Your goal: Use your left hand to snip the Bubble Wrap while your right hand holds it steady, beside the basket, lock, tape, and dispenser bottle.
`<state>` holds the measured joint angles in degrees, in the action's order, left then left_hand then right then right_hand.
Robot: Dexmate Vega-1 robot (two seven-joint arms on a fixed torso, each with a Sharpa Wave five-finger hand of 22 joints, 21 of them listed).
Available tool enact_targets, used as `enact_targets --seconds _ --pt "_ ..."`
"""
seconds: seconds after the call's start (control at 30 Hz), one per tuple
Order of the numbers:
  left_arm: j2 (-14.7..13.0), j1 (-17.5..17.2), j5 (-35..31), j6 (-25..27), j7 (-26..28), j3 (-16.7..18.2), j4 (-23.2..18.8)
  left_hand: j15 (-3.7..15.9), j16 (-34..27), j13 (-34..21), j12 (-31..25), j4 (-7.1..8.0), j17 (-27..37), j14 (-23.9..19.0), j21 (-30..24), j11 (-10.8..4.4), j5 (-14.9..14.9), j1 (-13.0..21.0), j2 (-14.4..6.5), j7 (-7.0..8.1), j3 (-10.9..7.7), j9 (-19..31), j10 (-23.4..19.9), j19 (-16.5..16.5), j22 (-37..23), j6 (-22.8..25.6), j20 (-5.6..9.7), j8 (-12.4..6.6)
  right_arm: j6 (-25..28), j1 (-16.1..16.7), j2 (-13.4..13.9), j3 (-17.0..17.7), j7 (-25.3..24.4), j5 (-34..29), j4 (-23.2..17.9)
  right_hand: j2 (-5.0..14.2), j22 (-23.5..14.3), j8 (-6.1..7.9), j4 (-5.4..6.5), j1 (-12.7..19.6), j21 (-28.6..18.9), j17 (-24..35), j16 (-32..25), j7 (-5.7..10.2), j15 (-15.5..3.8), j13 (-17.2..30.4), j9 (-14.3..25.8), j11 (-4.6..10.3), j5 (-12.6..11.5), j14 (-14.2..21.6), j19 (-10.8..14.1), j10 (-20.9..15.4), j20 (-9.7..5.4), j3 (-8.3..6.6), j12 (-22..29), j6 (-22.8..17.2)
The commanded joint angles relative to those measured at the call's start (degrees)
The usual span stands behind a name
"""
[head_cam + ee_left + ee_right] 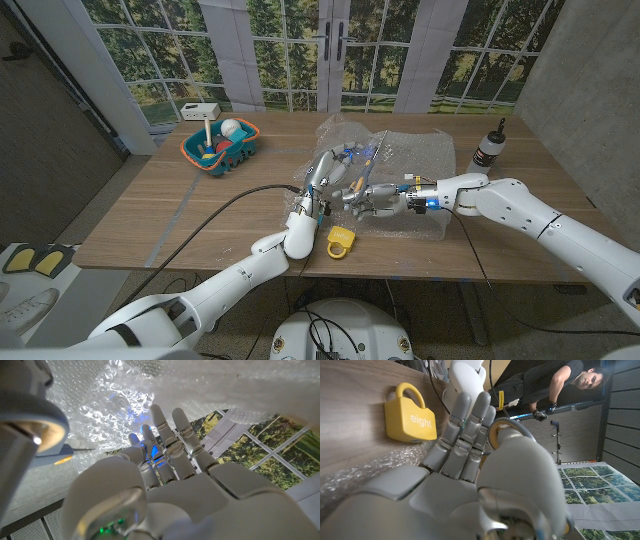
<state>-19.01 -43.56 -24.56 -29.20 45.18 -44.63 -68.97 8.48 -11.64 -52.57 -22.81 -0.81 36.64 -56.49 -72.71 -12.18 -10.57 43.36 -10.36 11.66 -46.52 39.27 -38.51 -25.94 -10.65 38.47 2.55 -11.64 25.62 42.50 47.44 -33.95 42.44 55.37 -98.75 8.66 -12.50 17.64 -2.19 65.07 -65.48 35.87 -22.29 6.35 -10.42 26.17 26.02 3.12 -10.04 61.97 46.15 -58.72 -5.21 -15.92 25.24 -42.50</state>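
A clear sheet of Bubble Wrap [415, 160] lies crumpled across the table's middle and right. My left hand [322, 172] stands at its near-left edge, fingers reaching into the wrap [100, 390], next to blue-and-yellow scissors [356, 158] whose grey blade [55, 450] shows beside the hand [165, 460]. My right hand [375, 200] holds the scissors just right of the left hand. How the right fingers sit in the scissor handles is hidden.
A yellow lock [341, 241] marked "eight" [410, 412] lies near the front edge, just before both hands. A blue-and-orange basket [222, 145] with items stands at the far left. The dark dispenser bottle [490, 148] stands far right. A person [555, 385] stands behind.
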Motion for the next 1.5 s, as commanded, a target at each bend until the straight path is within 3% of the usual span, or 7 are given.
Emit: enact_targets --seconds 0.03,0.17,0.43,0.8,1.5 --pt "0.41 0.28 -0.12 -0.51 0.07 0.21 0.51 4.75 -0.05 -0.30 -0.44 -0.54 0.05 0.34 -0.59 -0.08 0.24 -0.38 -0.02 -0.33 -0.03 -0.25 -0.63 0.41 0.05 0.35 6.51 -0.02 -1.64 0.53 -0.26 0.22 1.08 0.30 0.30 -3.58 0.43 -2.34 1.24 -4.59 -1.14 0.67 0.21 -6.81 -1.99 -0.46 -1.09 3.60 0.31 -0.29 0.66 -4.14 -7.21 2.83 0.49 -4.65" --pt "0.49 0.31 -0.03 -0.58 -0.03 0.16 0.77 4.74 -0.08 -0.35 -0.63 -0.65 -0.16 0.40 -0.63 -0.08 0.24 -0.54 -0.04 -0.29 0.00 -0.62 -0.68 0.52 0.11 0.62 6.45 -0.09 -2.68 0.79 -0.58 0.33 1.67 0.34 0.64 -6.98 1.19 -4.90 2.32 -8.93 -1.47 0.81 0.88 -7.47 -2.03 -0.86 -3.00 3.39 -0.09 -0.59 1.36 -3.93 -7.19 5.36 0.60 -2.98" --pt "0.53 0.42 0.12 -0.69 -0.09 0.16 1.13 4.77 -0.27 -0.49 -0.96 -0.92 -0.23 0.33 -0.64 -0.07 0.21 -0.74 -0.03 -0.29 -0.04 -1.19 -0.70 0.58 0.19 0.91 6.47 -0.13 -3.65 0.47 -0.75 0.01 2.55 -0.44 0.45 -9.98 1.81 -6.98 3.11 -12.23 -0.99 0.90 1.82 -7.83 -2.13 -1.12 -5.09 3.04 -0.80 -1.52 1.47 -2.11 -7.17 7.56 0.07 -0.28" --pt "0.47 1.52 -0.47 -1.33 0.20 0.14 1.62 4.76 -0.31 -0.56 -1.33 -1.32 -0.36 0.63 -0.74 -0.06 0.19 -0.95 -0.09 -0.31 -0.12 -2.00 -0.62 0.94 0.16 1.12 6.36 -0.18 -3.21 -0.12 0.45 -0.78 2.37 -2.11 -2.20 -11.93 2.17 -7.65 4.17 -15.24 -0.36 1.17 2.40 -9.88 -2.00 -1.46 -7.05 2.11 -1.49 -2.31 2.25 -0.36 -7.01 9.47 -0.83 3.56" --pt "0.62 2.81 -1.28 -1.82 -0.22 -0.26 1.50 4.71 -0.39 -0.23 -1.64 -1.60 -0.35 1.38 -0.86 -0.06 0.18 -1.17 -0.24 -0.58 -0.08 -3.09 -0.65 2.69 0.10 1.27 5.75 -0.24 -3.92 1.20 1.93 -0.55 2.11 -1.98 -4.24 -12.42 2.35 -7.72 5.30 -17.69 0.76 0.00 3.72 -12.61 -2.05 -2.66 -9.52 0.97 -2.18 -3.16 2.89 0.51 -6.37 10.81 -2.47 9.37"
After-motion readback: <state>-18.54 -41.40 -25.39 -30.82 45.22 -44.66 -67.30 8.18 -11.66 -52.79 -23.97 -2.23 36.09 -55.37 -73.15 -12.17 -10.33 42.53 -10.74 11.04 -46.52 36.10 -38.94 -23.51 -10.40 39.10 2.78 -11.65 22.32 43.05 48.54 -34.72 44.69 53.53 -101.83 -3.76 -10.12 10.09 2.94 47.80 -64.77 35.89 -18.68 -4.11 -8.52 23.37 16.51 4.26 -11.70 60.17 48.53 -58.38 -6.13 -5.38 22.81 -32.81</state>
